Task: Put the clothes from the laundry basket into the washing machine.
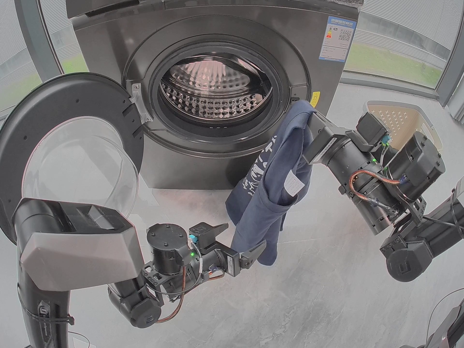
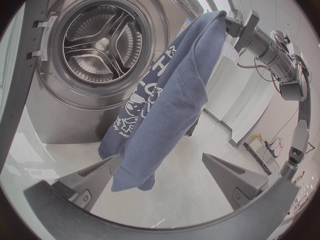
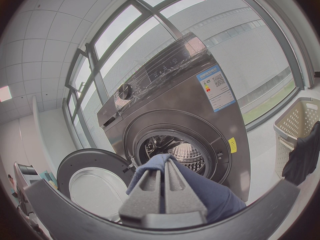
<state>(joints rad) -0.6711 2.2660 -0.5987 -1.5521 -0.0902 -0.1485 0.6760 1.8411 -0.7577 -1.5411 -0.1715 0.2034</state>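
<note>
A navy blue shirt [image 1: 270,180] with white print hangs from my right gripper [image 1: 309,122], which is shut on its top edge just right of the washing machine's open drum [image 1: 215,90]. In the right wrist view the fingers [image 3: 163,187] pinch the blue cloth [image 3: 206,190] in front of the drum [image 3: 176,150]. My left gripper [image 1: 251,252] stands open low down, at the shirt's hanging bottom end; in the left wrist view the shirt [image 2: 166,110] dangles between its fingers [image 2: 230,174]. The beige laundry basket [image 1: 401,119] stands at the right, with a dark garment [image 3: 301,157] draped over its rim.
The machine's round door [image 1: 67,141] is swung open to the left, close above my left arm. Grey marbled floor [image 1: 314,296] lies free in front of the machine. Glass window walls stand behind.
</note>
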